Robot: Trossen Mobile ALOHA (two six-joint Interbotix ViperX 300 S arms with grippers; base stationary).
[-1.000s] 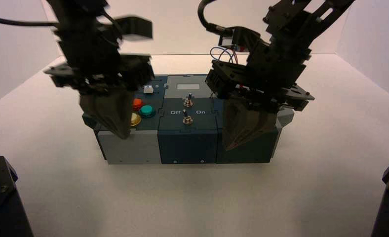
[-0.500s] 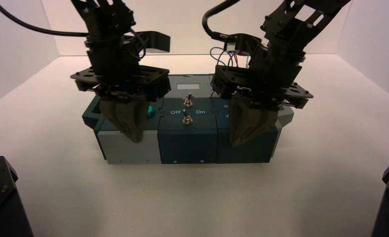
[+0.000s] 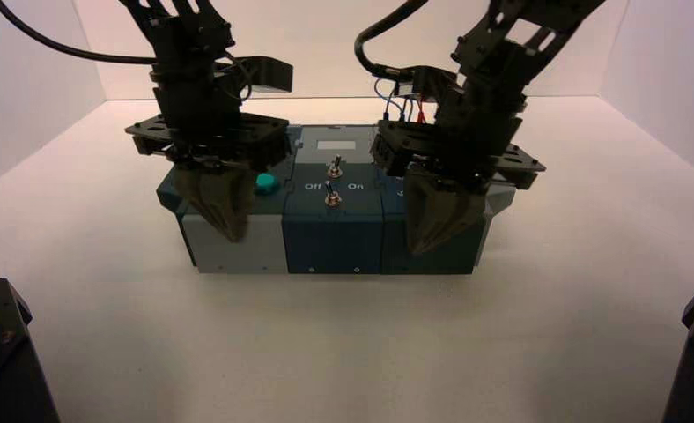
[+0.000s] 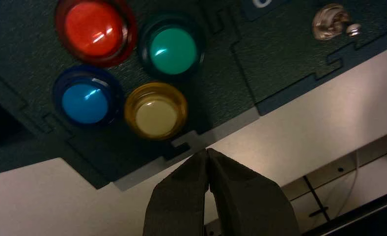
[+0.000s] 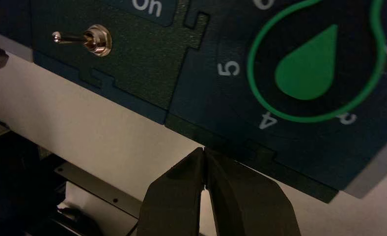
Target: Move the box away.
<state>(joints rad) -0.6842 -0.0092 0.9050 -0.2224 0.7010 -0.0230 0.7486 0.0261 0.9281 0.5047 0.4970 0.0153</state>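
In the high view, the box (image 3: 333, 242) lies beneath and between the left gripper (image 3: 236, 236) and the right gripper (image 3: 418, 250), both at its near side. In the left wrist view, that gripper's fingertips meet, with the yellow button (image 4: 155, 118) just beside them; in the right wrist view, the other's fingertips meet near the green dial (image 5: 307, 69).

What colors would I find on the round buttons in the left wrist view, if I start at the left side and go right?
Blue button, then yellow button, then green button. Red sits nearly above blue, so I left it out.
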